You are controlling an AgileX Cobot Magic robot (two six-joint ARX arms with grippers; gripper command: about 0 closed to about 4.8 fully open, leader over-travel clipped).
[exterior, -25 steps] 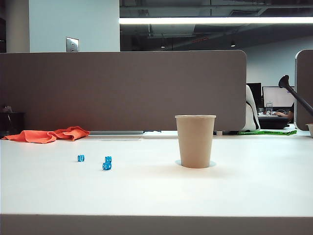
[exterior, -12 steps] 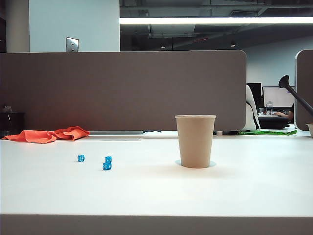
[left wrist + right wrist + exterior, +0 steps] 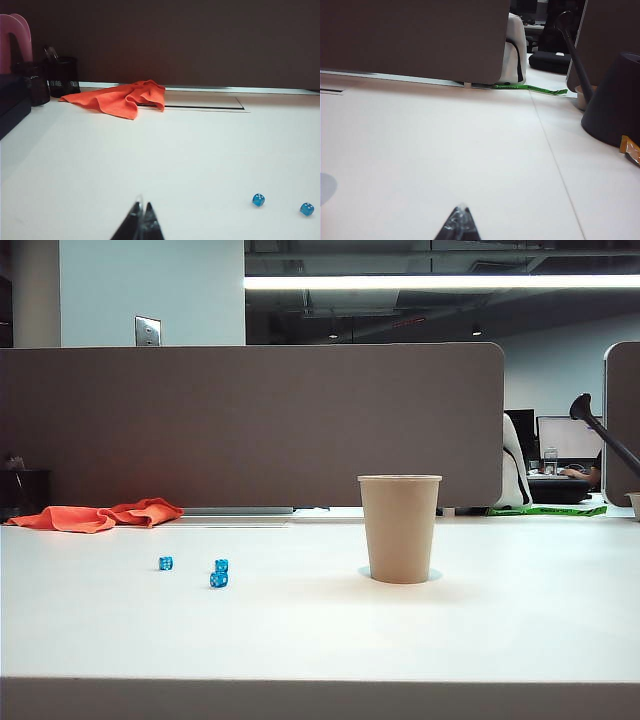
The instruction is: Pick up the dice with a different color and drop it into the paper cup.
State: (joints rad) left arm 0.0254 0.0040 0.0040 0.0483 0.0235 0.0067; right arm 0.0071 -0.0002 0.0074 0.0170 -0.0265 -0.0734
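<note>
My left gripper (image 3: pixel 141 220) hovers low over the white table (image 3: pixel 320 630), its fingertips pressed together and holding nothing; two blue dice (image 3: pixel 258 200) lie well off to one side of it. My right gripper (image 3: pixel 458 222) is likewise closed and empty above bare tabletop, a dark cone-shaped object (image 3: pixel 615 102) standing far off. From the exterior view, three blue dice (image 3: pixel 218 579) sit left of the tan paper cup (image 3: pixel 400 528), two of them overlapping in view, one apart. The cup stands upright; its inside is hidden. The purple die shows nowhere. An orange cloth (image 3: pixel 95 515) lies by the grey partition (image 3: pixel 250 420). No writing is legible.
</note>
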